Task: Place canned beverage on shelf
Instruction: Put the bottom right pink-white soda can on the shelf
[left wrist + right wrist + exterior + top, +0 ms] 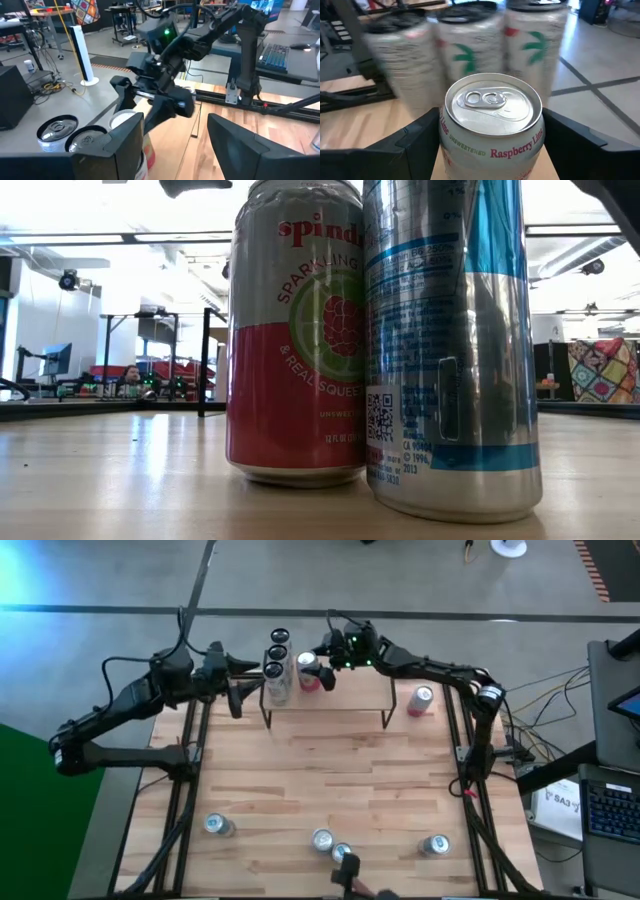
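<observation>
The shelf (350, 690), a low rack with a light wood top and black wire legs, stands at the far middle of the table. Three cans (277, 653) stand in a row at its left end. My right gripper (320, 667) is shut on a pink Raspberry Lime can (492, 125) beside that row, over the shelf's left part. I cannot tell whether the can stands on the top board. My left gripper (235, 690) is open and empty just left of the shelf, its fingers (125, 145) near the row of cans (57, 127). My right gripper pinches the can's side wall (447, 145) between its two fingers, one finger on each side of the can's upper part. The fingers come at it from the table's right side. The can is upright with its top and pull tab up.
A pink can (421, 700) stands on the table right of the shelf. Near the front edge stand loose cans (218, 826) (435, 845) and a pair (331, 845). The low view shows that pair close up, a Spindrift can (295, 330) and a silver-blue can (450, 340).
</observation>
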Controlling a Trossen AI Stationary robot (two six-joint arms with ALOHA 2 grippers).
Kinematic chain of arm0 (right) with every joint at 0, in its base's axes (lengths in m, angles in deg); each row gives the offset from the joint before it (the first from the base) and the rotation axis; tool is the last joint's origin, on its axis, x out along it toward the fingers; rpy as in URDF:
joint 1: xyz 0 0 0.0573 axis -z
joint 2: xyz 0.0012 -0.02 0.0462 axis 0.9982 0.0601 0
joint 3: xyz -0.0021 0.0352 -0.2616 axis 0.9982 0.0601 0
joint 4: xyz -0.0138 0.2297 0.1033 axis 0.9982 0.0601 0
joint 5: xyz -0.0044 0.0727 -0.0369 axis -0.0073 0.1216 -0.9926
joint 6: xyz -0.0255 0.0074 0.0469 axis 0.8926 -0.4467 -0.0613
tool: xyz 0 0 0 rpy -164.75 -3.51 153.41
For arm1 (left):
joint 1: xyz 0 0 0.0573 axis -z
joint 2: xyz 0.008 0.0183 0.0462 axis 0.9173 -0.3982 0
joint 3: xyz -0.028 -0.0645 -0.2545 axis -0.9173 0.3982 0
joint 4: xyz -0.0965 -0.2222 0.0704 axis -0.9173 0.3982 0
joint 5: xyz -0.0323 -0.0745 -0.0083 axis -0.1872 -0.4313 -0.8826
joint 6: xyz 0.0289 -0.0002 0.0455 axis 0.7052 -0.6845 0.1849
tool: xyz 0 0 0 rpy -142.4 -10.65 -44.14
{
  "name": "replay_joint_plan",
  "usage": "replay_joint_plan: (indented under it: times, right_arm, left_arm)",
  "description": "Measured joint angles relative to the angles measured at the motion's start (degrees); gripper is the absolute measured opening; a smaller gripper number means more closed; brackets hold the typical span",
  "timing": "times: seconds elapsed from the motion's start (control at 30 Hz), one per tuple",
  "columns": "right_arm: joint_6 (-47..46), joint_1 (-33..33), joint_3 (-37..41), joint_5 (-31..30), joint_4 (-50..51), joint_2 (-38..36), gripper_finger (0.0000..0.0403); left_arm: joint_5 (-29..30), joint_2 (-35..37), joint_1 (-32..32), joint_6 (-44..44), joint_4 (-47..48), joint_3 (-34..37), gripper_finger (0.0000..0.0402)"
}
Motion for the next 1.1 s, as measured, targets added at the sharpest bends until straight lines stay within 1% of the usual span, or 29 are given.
replay_joint_plan:
  times: [0.13, 0.33, 0.53, 0.67, 1.1]
  right_arm:
    - [0.56, 2.61, -1.62, 0.82, -0.45, 1.47, 0.0293]
    - [-0.65, 5.02, -2.1, 4.97, -3.33, 3.07, 0.0293]
    - [3.23, 4.87, -2.07, 5.21, -4.07, 3.21, 0.0293]
    - [4.2, 5.18, -2.05, 5.07, -4.74, 3.21, 0.0293]
    - [8.0, 5.17, -1.99, 5.01, -4.77, 3.57, 0.0293]
  left_arm:
    - [-0.04, 0.12, -0.28, -0.47, 0.85, 0.0, 0.0205]
    - [-0.09, -0.18, -1.4, 0.61, 0.28, 0.04, 0.0205]
    - [-0.09, -0.66, -2.98, 0.59, 0.23, 0.07, 0.0205]
    - [-0.07, -1.0, -3.55, 0.45, -0.05, 0.07, 0.0205]
    - [-1.9, -2.72, -3.6, -0.5, -1.22, 0.07, 0.0205]
